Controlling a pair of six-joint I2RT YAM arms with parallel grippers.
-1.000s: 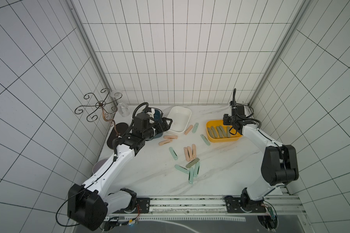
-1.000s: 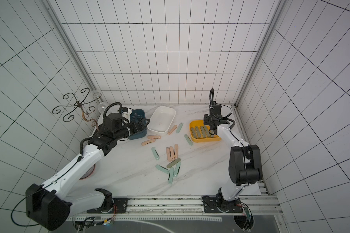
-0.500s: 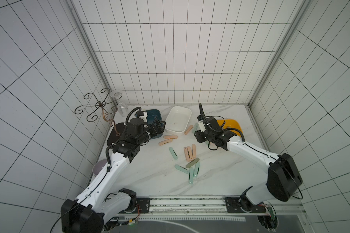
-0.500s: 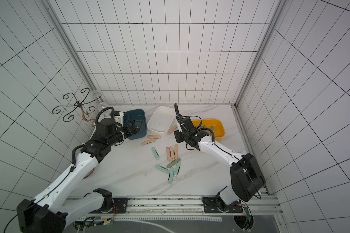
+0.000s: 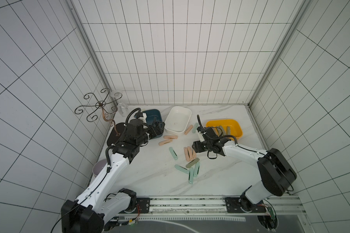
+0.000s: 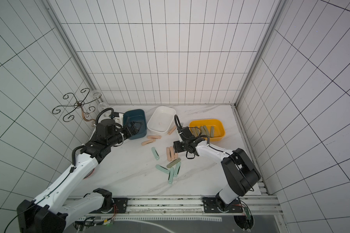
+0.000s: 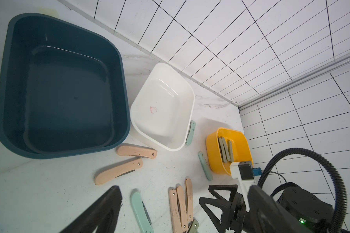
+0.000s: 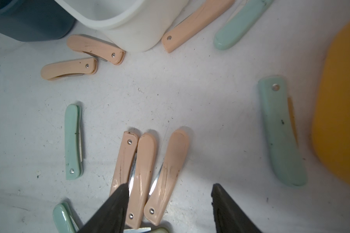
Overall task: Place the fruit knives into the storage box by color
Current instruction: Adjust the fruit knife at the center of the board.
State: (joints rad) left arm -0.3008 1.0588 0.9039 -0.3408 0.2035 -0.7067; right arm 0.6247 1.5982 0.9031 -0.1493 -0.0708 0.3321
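Surface: white-veined marble tabletop boxed in by white tiled walls, mid-frame in both top views.
Bins: dark blue bin, white bin and yellow bin stand in a row along the back of the table.
Olive-grey knives: several lie side by side inside the yellow bin, right of centre.
Loose olive-grey knife: on the marble at lower centre, between the peach trio and the mint pile.
Peach trio: three knives side by side at the centre of the table.
Peach pair: two knives just below the blue and white bins.
Peach single: against the white bin's right wall, with a mint knife just beside it.
Mint pile: three knives fanned out below the trio.
Lone mint knife: left of the trio, apart from it.
Mint knife by the yellow bin: just beside its wall, right of frame in the right wrist view.
Right gripper: fingers spread apart, marble and knife ends showing between them, poised over the trio's lower ends.
Left gripper: over the dark blue bin's near right corner, left of centre. Its fingers are spread wide apart in the left wrist view.
Clutter: scrolled wire stand and a stemmed glass at the table's upper left.
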